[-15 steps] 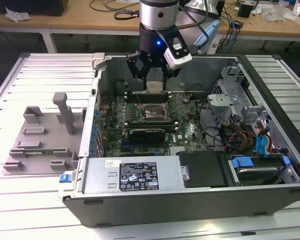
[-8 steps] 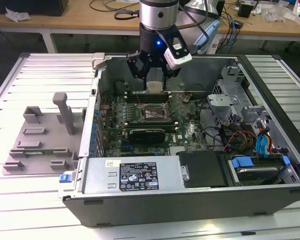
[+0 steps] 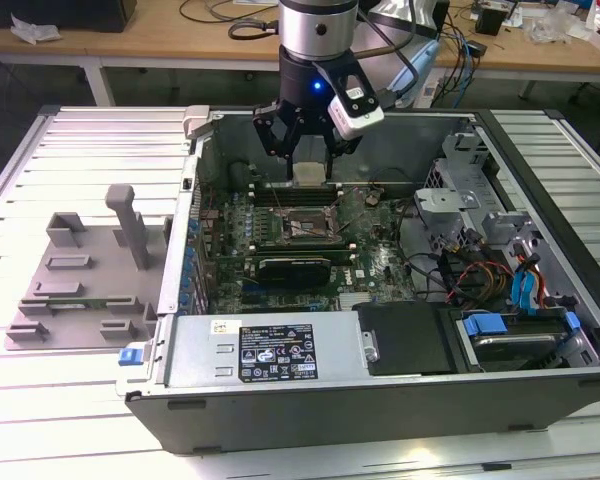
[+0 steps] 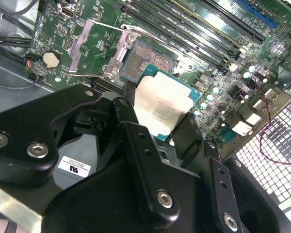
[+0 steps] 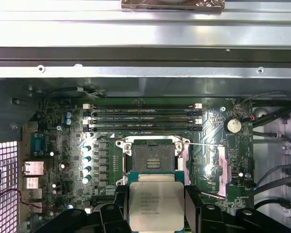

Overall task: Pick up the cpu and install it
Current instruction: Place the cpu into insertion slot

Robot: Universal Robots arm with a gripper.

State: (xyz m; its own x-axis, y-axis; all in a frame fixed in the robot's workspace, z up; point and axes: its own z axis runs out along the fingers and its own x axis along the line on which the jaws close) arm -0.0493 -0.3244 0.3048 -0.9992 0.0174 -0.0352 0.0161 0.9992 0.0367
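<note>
wooden benches [image 3: 180, 40] with cables run along the back of the room, and in front of them a slatted metal table [image 3: 40, 420] carries an open computer case [image 3: 380, 410] lying on its side. on the exterior view's left of the case sits a grey plastic fixture [image 3: 80, 290] with upright blocks.

the arm reaches down into the case from above. its claw [image 3: 308, 165] is closed on the cpu [image 3: 310, 172], the black fingers [image 5: 191, 206] pressed against two opposite edges of the chip. in both wrist views the cpu [image 5: 156, 206] is held flat with its pale silvery top facing the cameras and a green rim showing around it [image 4: 162, 104].

the chip hangs in the air above the green board, clear of it, just beside the socket [image 5: 153, 158]. the socket [image 3: 298, 222] is uncovered, its metal lid [image 4: 94, 46] swung back and lying to one side, and its field of contacts [image 4: 148, 60] is bare. a row of long memory slots [image 5: 145, 119] runs along the far side of the socket from the chip.
</note>
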